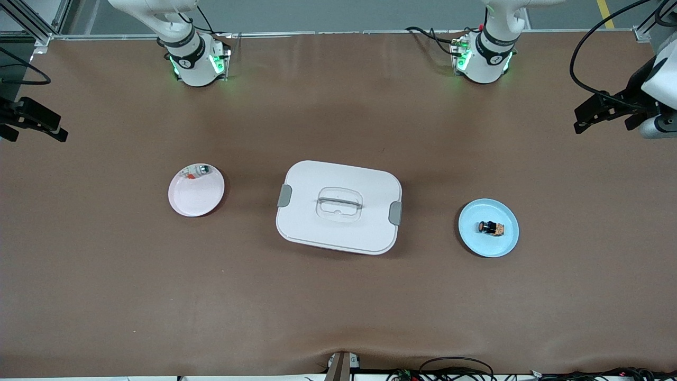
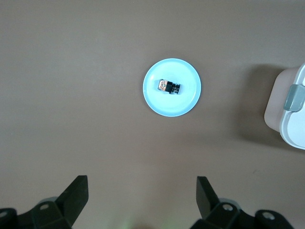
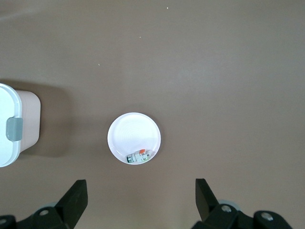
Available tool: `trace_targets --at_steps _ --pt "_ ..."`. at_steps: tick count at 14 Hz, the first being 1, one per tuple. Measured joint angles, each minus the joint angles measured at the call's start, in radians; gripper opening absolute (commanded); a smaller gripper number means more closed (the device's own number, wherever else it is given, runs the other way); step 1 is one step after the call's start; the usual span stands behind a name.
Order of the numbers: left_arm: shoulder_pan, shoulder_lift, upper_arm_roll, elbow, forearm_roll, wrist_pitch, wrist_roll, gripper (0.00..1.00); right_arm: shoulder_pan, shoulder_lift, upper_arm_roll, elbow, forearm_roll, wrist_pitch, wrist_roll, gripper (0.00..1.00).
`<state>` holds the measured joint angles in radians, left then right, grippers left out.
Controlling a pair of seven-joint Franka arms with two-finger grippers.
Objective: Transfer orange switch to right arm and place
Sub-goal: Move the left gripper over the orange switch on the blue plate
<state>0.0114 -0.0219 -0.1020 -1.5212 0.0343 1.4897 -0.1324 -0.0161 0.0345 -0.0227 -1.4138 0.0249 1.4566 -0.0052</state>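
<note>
on the blue plate [image 1: 508, 241] lies the orange switch [image 1: 491, 228]; both claws gape wide, edge-cropped.

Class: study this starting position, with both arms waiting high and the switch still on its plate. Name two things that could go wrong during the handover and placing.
1. The orange switch is tiny on the blue plate; the open left gripper might pinch poorly or slide the plate.
2. A similar small piece with a red-orange bit lies on the white plate, below the open right gripper; it might be mistaken for the switch.
</note>
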Motion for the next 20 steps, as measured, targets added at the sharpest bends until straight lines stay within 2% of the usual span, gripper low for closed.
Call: trace_targets --at_steps 8,14,20 --pt "0.004 0.01 0.001 -0.004 0.0 -0.003 0.02 1.0 0.0 0.0 0.0 0.0 0.0 0.0 0.0 1.0" --pt "0.006 0.088 0.015 -0.012 0.0 0.046 0.089 1.0 0.0 0.0 0.001 -0.001 0.0 0.0 0.0 1.0" --pt "-0.001 0.111 0.011 -0.149 0.0 0.224 0.092 1.0 0.0 0.0 0.001 -0.002 0.001 0.0 0.0 1.0"
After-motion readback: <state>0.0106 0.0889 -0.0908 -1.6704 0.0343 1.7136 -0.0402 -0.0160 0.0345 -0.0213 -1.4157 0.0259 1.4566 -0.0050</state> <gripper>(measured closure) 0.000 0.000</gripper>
